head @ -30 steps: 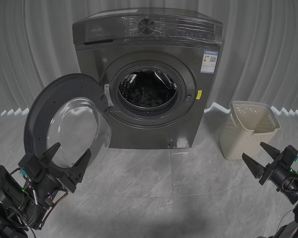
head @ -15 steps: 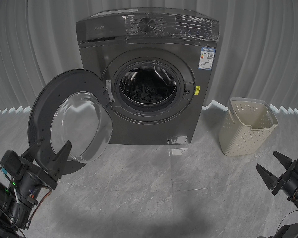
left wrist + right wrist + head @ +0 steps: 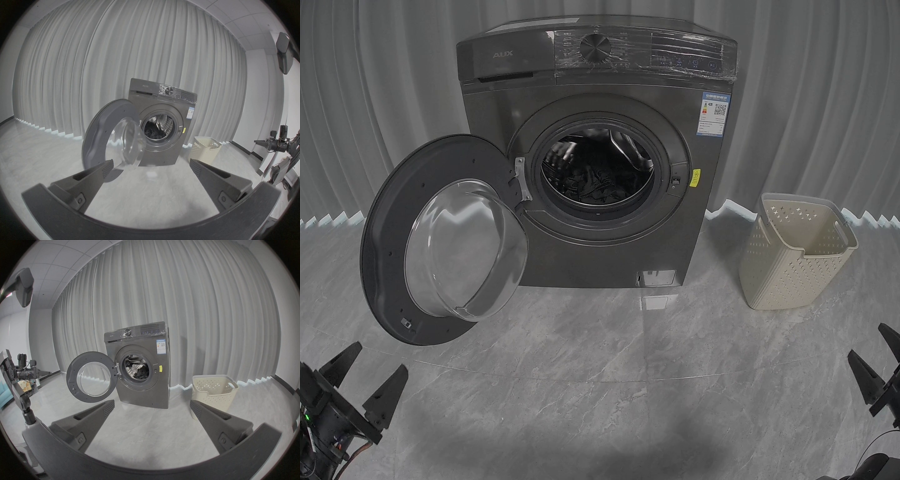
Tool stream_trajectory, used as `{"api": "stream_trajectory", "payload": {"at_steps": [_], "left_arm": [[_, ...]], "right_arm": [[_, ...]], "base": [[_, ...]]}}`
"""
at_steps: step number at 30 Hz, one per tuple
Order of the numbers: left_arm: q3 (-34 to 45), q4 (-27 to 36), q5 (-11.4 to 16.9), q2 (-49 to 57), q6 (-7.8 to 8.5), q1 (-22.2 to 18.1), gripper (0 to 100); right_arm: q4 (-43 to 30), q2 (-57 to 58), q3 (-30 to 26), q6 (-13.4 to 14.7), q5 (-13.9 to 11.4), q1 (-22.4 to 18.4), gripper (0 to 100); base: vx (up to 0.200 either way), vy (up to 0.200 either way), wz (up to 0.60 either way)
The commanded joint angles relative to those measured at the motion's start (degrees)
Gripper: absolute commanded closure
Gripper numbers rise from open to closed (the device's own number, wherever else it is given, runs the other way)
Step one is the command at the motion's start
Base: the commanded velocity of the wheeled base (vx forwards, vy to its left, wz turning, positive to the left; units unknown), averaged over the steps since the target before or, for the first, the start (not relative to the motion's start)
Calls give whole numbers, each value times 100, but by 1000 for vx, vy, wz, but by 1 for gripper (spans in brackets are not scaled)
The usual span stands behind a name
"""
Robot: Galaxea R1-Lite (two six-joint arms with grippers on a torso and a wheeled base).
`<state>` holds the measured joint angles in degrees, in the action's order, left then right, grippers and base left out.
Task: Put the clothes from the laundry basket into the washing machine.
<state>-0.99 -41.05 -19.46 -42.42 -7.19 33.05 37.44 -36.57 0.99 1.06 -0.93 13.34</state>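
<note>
Risk of clipping the open door on any forward swing, with the left tool near its bottom edge. Risk, too, of missing a garment, with part of the basket's inside hidden. Left tool spread wide, empty, touching nothing, well above the floor. Right tool likewise spread and empty, at the floor's opposite side, apart from the laundry basket. Dark clothes already lying inside the washing machine. No garment visible in the basket.
</note>
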Motion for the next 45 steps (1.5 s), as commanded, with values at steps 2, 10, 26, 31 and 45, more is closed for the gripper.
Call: {"api": "stream_trajectory", "payload": {"at_steps": [2,10,26,31,45], "left_arm": [[99,1573,21,2027,-291,-765,0],[99,2637,944,3486,-212,-1767,0],[99,3718,926,3733,376,-2584,0],[99,3691,469,3741,517,-2742,0],[99,3700,1603,4242,482,-3322,0]], "right_arm": [[-1450,2321,-99,-9,-74,-393,0],[-2285,3191,-99,8,-101,-376,0],[-3172,3183,-99,61,233,-595,0],[-3137,3174,-99,-194,743,-657,0],[-3665,3657,-99,-71,137,-1342,0]], "base": [[0,0,0],[0,0,0],[0,0,0],[0,0,0],[0,0,0]]}}
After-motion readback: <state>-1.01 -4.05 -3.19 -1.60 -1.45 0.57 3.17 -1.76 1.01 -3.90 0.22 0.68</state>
